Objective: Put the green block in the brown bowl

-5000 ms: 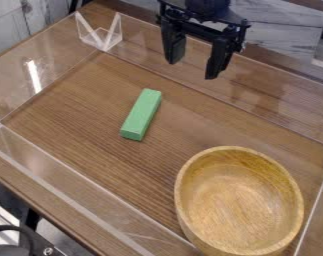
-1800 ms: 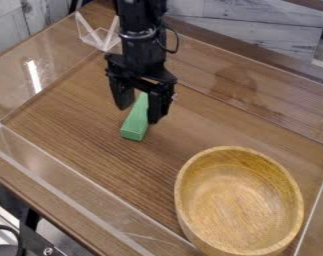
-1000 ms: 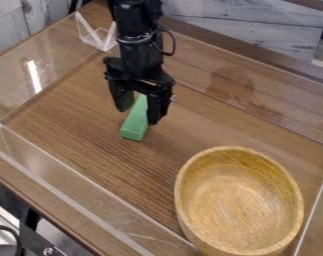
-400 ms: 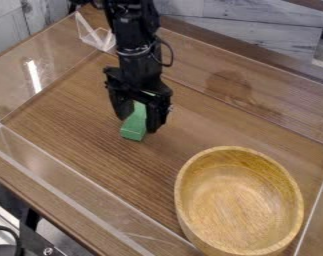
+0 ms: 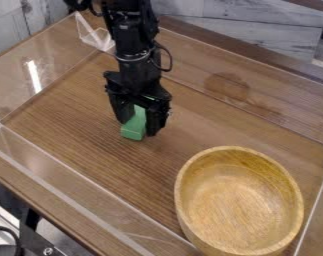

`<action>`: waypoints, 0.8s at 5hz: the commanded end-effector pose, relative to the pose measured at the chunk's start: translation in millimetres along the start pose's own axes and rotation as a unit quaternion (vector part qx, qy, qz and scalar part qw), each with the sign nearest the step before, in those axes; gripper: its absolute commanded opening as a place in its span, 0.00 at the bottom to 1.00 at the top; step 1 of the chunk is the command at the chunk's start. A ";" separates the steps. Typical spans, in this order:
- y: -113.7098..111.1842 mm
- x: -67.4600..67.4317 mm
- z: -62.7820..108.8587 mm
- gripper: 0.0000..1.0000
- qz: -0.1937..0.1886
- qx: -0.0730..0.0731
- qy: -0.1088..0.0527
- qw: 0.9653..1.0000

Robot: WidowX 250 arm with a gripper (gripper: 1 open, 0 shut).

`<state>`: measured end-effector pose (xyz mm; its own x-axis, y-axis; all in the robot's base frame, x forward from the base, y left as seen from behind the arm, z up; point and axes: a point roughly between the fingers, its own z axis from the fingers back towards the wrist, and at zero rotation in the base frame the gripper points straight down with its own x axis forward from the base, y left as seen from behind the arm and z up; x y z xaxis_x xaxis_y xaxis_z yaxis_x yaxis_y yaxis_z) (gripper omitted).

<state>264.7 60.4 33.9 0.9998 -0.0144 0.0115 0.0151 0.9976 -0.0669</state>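
The green block (image 5: 132, 126) lies flat on the wooden table, left of centre. My black gripper (image 5: 137, 118) points straight down over it, open, with one finger on each long side of the block and the tips close to the tabletop. Most of the block is hidden behind the fingers; only its near end shows. The brown bowl (image 5: 240, 202) stands at the lower right, round, light wood, with nothing in it, well apart from the gripper.
Clear plastic walls (image 5: 44, 70) ring the table on the left and front. A clear folded stand (image 5: 92, 36) sits at the back left behind the arm. The bare wooden tabletop (image 5: 237, 100) stretches to the right.
The gripper has sunk a little lower around the green block, covering more of it. Its jaws have stayed open and the block has not shifted.
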 end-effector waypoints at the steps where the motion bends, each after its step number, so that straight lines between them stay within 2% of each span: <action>1: 3.5 1.2 -2.3 1.00 -0.001 0.001 -0.009 1.000; 3: 4.6 0.8 -11.7 1.00 -0.003 -0.002 -0.011 1.000; 4: 2.6 1.2 -10.6 0.00 -0.008 -0.003 -0.013 1.000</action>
<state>264.2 62.4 17.6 0.9994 -0.0296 0.0191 0.0309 0.9966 -0.0757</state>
